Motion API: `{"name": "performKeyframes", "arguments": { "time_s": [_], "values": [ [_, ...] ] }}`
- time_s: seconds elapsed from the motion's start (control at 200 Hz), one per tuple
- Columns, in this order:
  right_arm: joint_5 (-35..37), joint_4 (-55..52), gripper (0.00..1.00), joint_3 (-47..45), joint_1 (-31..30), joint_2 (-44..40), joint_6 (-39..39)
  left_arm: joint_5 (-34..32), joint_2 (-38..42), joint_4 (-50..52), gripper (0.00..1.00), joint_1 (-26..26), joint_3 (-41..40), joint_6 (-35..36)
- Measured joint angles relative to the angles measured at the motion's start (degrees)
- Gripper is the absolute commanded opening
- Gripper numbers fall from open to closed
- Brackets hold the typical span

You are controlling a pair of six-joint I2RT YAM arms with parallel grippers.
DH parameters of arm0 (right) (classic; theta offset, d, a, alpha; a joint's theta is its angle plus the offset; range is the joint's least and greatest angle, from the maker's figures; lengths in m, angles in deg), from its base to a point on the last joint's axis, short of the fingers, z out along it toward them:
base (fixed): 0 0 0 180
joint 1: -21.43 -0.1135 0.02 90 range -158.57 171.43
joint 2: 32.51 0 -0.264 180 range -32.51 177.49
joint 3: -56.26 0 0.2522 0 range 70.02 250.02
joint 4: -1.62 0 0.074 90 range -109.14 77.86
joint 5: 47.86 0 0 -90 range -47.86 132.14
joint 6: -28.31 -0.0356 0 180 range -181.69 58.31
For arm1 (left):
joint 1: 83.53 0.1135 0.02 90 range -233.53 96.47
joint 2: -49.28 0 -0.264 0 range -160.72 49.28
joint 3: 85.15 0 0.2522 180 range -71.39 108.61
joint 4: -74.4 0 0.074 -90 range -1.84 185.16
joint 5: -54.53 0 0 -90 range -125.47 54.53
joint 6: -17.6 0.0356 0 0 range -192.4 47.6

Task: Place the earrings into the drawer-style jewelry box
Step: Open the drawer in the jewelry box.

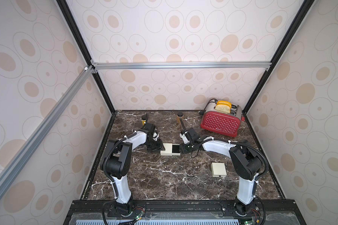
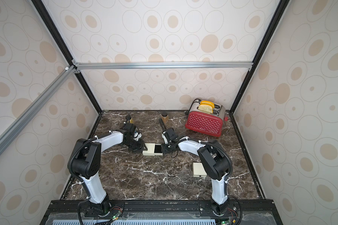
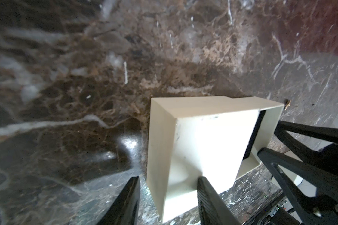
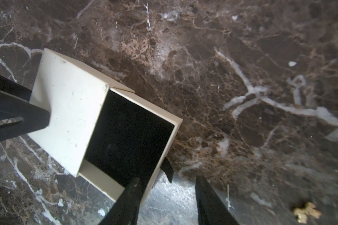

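Mid-table in both top views sits the jewelry box (image 1: pixel 167 149), w/ an arm at each end. The L gripper (image 1: pixel 162 149) is at the sleeve (image 1: pixel 166 148) end and the R gripper (image 1: pixel 181 149) at the drawer (image 1: pixel 176 149) end. The drawer is pulled part-way out, black lining showing. A second cream box (image 1: pixel 219 169) lies well apart from the jewelry box on the R arm's side. A red toaster (image 1: pixel 220 121) stands further back on that side, and a jar (image 1: pixel 179 116) is beyond the box by the back wall. The earring is too small to make out from up here.

L wrist view: the L gripper's fingers (image 3: pixel 211 200) stand apart, nothing clamped. One is off the sleeve's end w/ marble showing btwn it and the wall. The other is over the sleeve; can't tell if it touches. The earring (image 3: pixel 287 103) lies on the table (image 3: pixel 66 97) just past the drawer's far corner, not touching it.

R wrist view: the R gripper's fingers (image 4: pixel 133 194) are also apart. One overlaps the drawer's end corner. The black pull tab (image 4: pixel 168 169) hangs off the drawer front in the gap btwn them, not pinched. The gold earring (image 4: pixel 307 211) is on the marble beyond the other finger, clear of the drawer. An L gripper fingertip shows over the sleeve top.
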Motion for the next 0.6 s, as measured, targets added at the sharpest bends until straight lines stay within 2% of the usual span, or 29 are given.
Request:
{"name": "performKeyframes", "arguments": {
  "time_s": [0.13, 0.255, 0.426, 0.521, 0.601],
  "values": [
    [0.0, -0.9, 0.54, 0.0, 0.0, -1.2, 0.3, -0.6, 0.1, 0.3, 0.59, -0.2, 0.0, 0.2],
    [0.0, -1.8, 0.54, 0.0, 0.0, -2.8, 0.3, -2.1, 0.5, 0.9, 0.71, -0.4, 0.0, 0.3],
    [0.9, -2.5, 0.57, -1.8, 0.0, -7.8, 0.3, -4.4, 2.8, 2.1, 0.75, -2.0, 0.0, -0.1],
    [3.6, -2.6, 0.58, -6.7, 0.0, -13.5, 0.3, -6.7, 6.5, 3.4, 0.75, -5.7, 0.0, -0.3],
    [6.9, -3.1, 0.63, -12.1, 0.3, -18.4, 0.3, -9.2, 10.3, 3.8, 0.75, -11.9, 0.2, -0.9]
  ]
}}
